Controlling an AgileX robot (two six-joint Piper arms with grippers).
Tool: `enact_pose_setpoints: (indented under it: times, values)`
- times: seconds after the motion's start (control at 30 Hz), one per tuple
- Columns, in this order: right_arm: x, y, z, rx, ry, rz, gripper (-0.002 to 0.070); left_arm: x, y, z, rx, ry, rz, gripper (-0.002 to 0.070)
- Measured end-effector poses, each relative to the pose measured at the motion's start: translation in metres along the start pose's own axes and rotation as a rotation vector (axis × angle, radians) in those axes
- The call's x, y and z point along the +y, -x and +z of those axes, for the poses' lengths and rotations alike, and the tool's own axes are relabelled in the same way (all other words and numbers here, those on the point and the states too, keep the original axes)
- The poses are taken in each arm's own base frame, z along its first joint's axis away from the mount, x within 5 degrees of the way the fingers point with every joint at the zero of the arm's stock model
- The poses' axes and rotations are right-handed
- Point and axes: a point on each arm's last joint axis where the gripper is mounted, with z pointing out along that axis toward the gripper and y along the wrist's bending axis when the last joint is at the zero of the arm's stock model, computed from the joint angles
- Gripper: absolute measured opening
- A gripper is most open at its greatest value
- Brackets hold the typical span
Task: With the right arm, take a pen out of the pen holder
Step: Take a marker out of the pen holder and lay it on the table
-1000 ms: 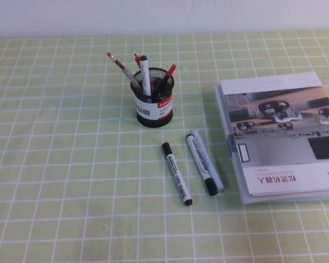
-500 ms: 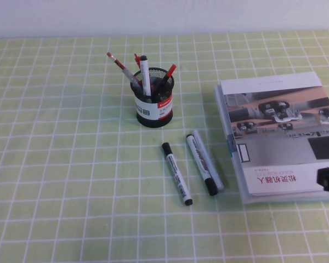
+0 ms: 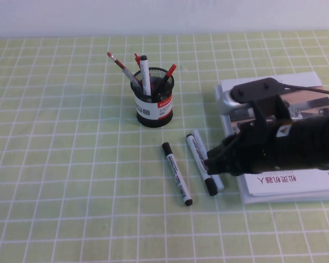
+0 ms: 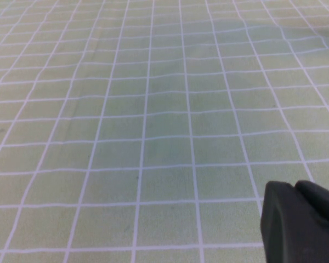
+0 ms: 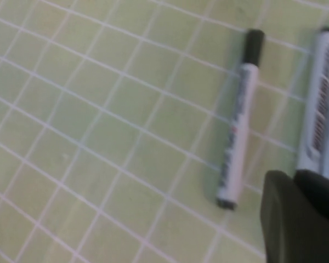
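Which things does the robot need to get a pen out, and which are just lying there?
For the job: pen holder; pens standing in it; right tool, shut, above the thick marker.
Just lying about: thin marker; thick marker; booklet stack; left tool, over the checked cloth.

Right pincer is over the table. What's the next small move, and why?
Probably raise the right pincer toward the pen holder and open it: it is shut, over the loose markers, short of the upright pens. Left pincer is parked over the tablecloth.
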Motion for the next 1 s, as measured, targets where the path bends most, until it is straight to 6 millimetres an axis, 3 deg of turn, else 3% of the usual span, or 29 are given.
enact_pose_setpoints:
  times: [0.2,0.43,0.63,0.8,1.0]
  values:
    - [0.013,0.020,0.021,-0.006,-0.001,-0.115,-0.0013,0.000,0.000,0.000,0.000,0.000,0.000,-0.0006]
    - [0.026,0.030,0.027,-0.091,-0.008,-0.210,-0.0012,0.000,0.000,0.000,0.000,0.000,0.000,-0.0006]
    - [0.024,0.036,0.034,-0.170,-0.030,-0.210,0.0010,0.000,0.000,0.000,0.000,0.000,0.000,-0.0006]
    - [0.021,0.042,0.043,-0.257,-0.044,-0.147,0.0103,0.000,0.000,0.000,0.000,0.000,0.000,-0.0006]
    - [0.009,0.047,0.064,-0.391,-0.092,0.058,0.0301,0.000,0.000,0.000,0.000,0.000,0.000,-0.0006]
